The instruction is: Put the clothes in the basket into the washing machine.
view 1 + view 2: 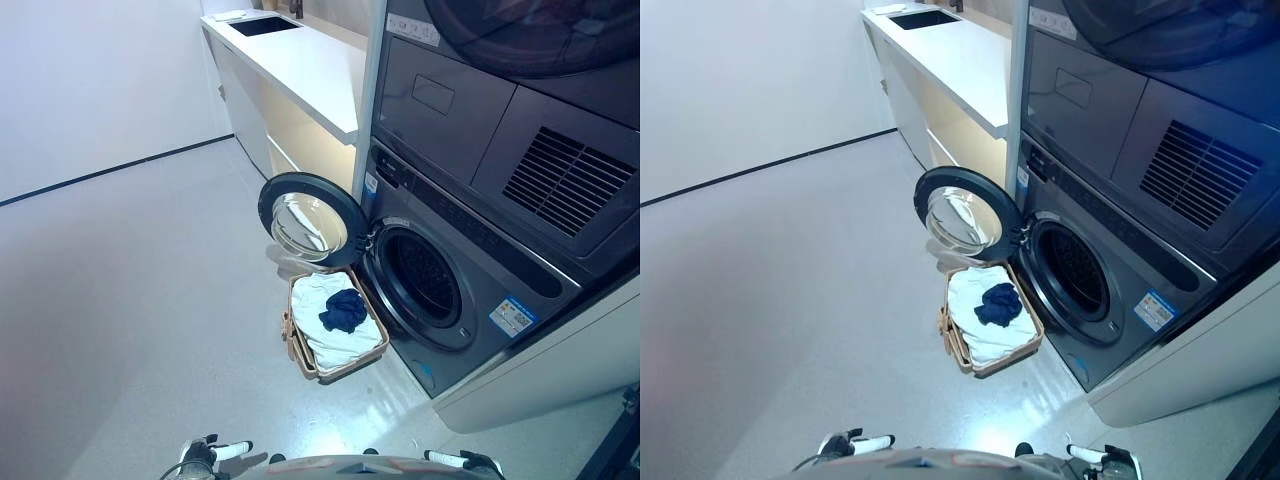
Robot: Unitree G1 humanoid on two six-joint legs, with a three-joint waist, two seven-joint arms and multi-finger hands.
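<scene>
A tan basket stands on the floor right in front of the washing machine. It holds white cloth with a dark blue garment on top. The machine's round door hangs open to the left, and the dark drum opening shows. My left hand and right hand sit low at the bottom edge, well short of the basket, fingers straight and holding nothing.
A dryer is stacked above the washer. A white counter with a dark sink runs along the wall beyond the door. Grey floor spreads to the left of the basket.
</scene>
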